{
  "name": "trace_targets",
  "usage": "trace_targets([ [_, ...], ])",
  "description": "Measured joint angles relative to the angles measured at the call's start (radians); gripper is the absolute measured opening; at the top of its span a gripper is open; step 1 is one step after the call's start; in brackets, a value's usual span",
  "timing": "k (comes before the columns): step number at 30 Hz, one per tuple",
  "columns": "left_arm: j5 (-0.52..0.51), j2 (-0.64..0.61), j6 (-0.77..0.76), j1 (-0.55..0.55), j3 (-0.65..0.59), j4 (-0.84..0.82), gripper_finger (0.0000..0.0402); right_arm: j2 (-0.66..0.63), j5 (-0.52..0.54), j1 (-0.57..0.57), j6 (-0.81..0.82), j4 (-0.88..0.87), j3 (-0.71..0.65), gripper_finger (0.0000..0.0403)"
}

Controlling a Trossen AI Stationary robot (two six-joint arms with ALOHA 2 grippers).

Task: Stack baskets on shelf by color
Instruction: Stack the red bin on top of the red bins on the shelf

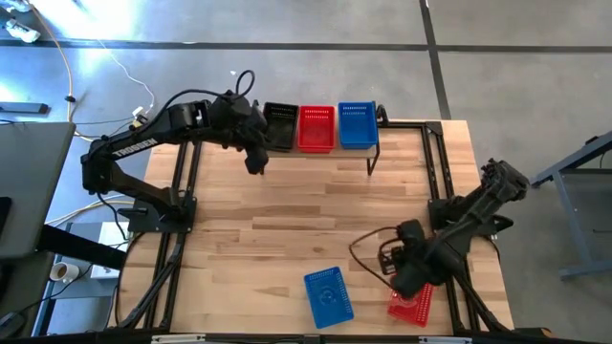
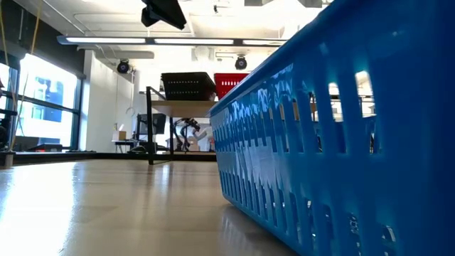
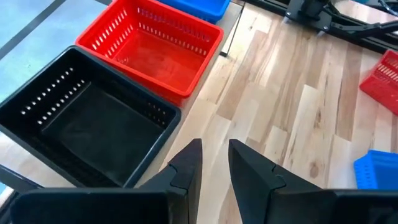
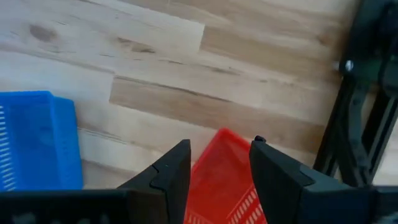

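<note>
Right gripper (image 4: 214, 163) above red perforated plastic basket (image 1: 411, 304), near table edge.
Its fingers stood apart, still well above the basket's rim; left gripper (image 3: 214, 158), narrowly parted and empty, hovered beside black perforated basket (image 3: 87, 121) on shelf (image 1: 368, 151).

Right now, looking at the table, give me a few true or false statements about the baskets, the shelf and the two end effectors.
1. The shelf carries black, red and blue baskets side by side. True.
2. The left end effector grips the black basket. False: it is empty, beside that basket.
3. A blue basket lies on the tabletop. True.
4. The right end effector hovers over the blue basket. False: it is over a red basket.
</note>
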Motion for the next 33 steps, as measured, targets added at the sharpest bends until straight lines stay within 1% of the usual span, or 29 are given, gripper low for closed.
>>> trace_targets([
  [6, 0.000, 0.000, -0.011, -0.025, 0.000, -0.009, 0.0071, 0.005, 0.026, 0.122, 0.177, 0.000, 0.000, 0.0149],
  [8, 0.000, 0.000, -0.012, -0.032, 0.000, -0.009, 0.0071, 0.018, 0.017, 0.152, 0.179, 0.000, 0.000, 0.0149],
  [12, 0.000, 0.000, -0.015, -0.049, 0.000, -0.009, 0.0071, 0.050, -0.054, 0.194, 0.174, 0.005, 0.000, 0.0149],
  [16, 0.000, 0.000, -0.027, -0.059, 0.000, -0.009, 0.0071, 0.063, -0.062, 0.241, 0.178, 0.047, 0.000, 0.0149],
  [20, -0.001, 0.000, -0.030, -0.069, 0.000, -0.009, 0.0071, 0.082, -0.103, 0.267, 0.181, 0.103, 0.000, 0.0149],
  [25, 0.000, 0.000, -0.033, -0.077, 0.000, -0.009, 0.0071, 0.124, -0.086, 0.304, 0.115, 0.209, 0.000, 0.0149],
  [33, -0.001, 0.000, -0.040, -0.077, 0.000, -0.008, 0.0071, 0.188, -0.086, 0.335, -0.123, 0.394, 0.000, 0.0149],
])
